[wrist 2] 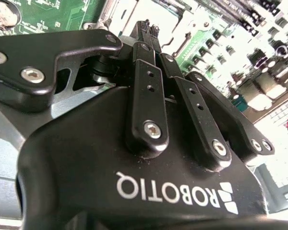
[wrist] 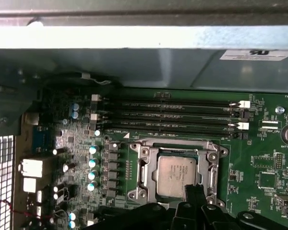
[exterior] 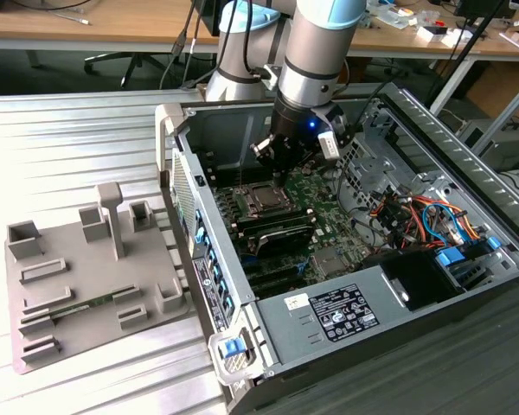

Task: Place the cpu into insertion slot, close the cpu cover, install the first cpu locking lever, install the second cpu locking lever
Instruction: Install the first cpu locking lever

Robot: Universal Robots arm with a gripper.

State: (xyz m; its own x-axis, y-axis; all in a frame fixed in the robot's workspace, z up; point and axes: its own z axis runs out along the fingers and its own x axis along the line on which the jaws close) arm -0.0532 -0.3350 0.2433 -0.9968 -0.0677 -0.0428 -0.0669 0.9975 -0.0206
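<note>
The cpu (wrist: 175,173) lies in the slot (wrist: 175,153), on the green board (wrist: 259,158) inside the open case (exterior: 329,320) that rests on the table (exterior: 69,138). So the first step looks done. The cover (wrist: 177,143) seems to be down as well: in the first wrist view its silvery frame lies flat around the chip, and the metal top shows through the cut-out. Whether the two locking levers are hooked cannot be read from these pictures; by judgement, this part of the work is what remains.

The claw (wrist: 194,188) is clenched, its two fingers pressed together at the tips in the second wrist view, with nothing visible between them. It hangs just over one edge of the cpu, near the frame. If it touches the frame or the chip, one cannot tell.

The cpu lies flat with its metal top facing up. It is square, so it has no real long axis. Its edges run parallel to the long black memory slots (wrist: 168,115) beside it, with one edge facing them.
</note>
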